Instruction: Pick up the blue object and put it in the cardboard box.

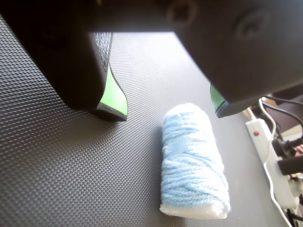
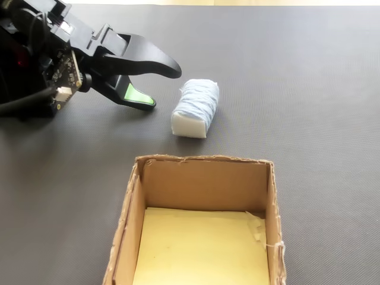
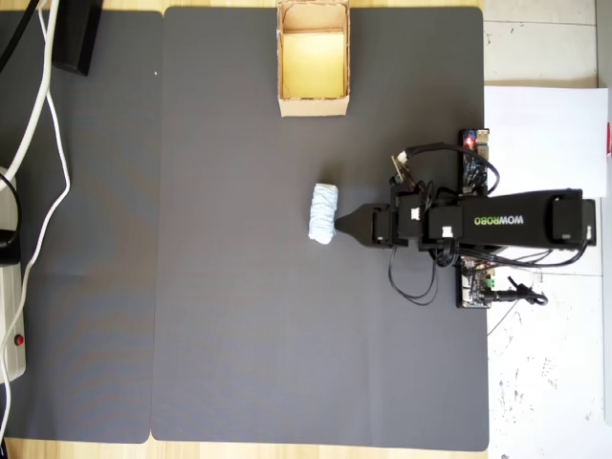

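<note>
The small pale blue-and-white roll of ribbed yarn-like cloth (image 2: pixel 196 108) lies on its side on the dark grey textured mat (image 2: pixel 309 77), just beyond the tips of the black gripper with green pads (image 2: pixel 161 85). In the fixed view the roll sits just to the right of the fingertips, with a narrow strip of mat showing between them. In the wrist view the roll (image 1: pixel 193 162) lies below and between the two jaws, nearer the right-hand one. In the overhead view the gripper (image 3: pixel 346 226) points left at the roll (image 3: pixel 324 212), its tip close beside the roll's lower half.

The jaws stand apart, with a clear gap of mat between them in the wrist view (image 1: pixel 168 111). They hold nothing and touch nothing; the roll is free on the mat.

The roll's long axis runs up and down in the overhead view, crosswise to the arm's reach, one end toward the tan rectangular cardboard box with a yellowish floor (image 3: pixel 313 103). In the fixed view its flat white end faces the box (image 2: pixel 202 172), which stands open just in front of it, well apart from the gripper.
</note>
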